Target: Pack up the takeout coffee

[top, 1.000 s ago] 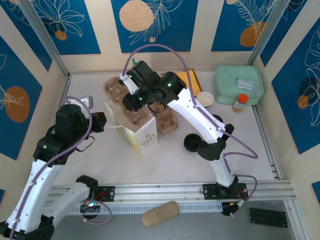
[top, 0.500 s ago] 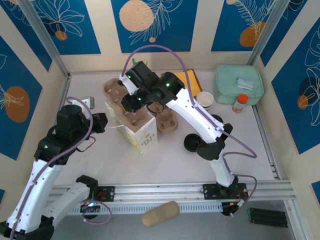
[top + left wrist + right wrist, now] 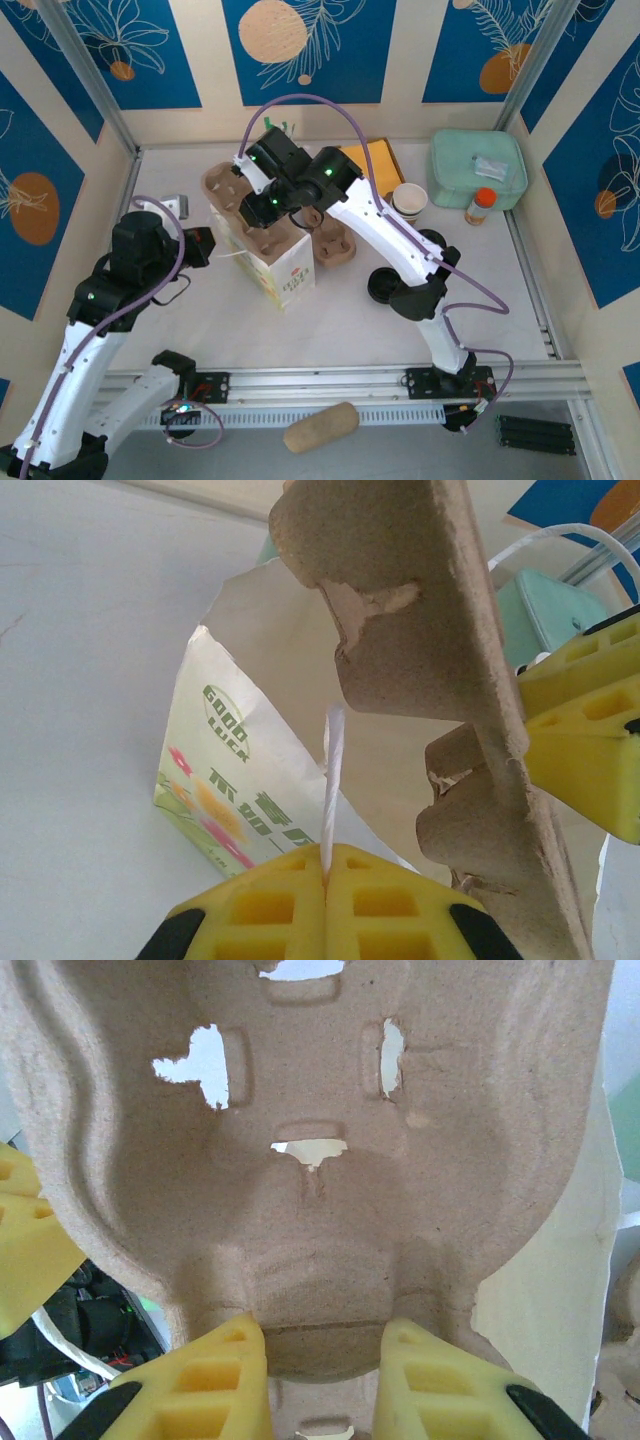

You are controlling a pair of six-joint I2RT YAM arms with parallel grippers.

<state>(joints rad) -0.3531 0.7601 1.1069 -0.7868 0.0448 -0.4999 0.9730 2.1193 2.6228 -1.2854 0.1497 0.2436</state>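
Walls (image 3: 300, 50) of blue panels printed with peach discs and pale leaves box in a smooth white table (image 3: 330, 330). On it stands a glossy white paper bag (image 3: 285, 272) with green lettering. Left of the bag, the left gripper (image 3: 327, 875) presses its yellow jaws together on the thin white cord handle (image 3: 332, 780). Above the bag, the right gripper (image 3: 320, 1345) holds its parted jaws at the middle of a rough, moulded brown pulp cup carrier (image 3: 300, 1210). Right of the bag sit loose round black lids.

Loose round black lids, well right of the paper bag (image 3: 283, 262), partly hidden from me.
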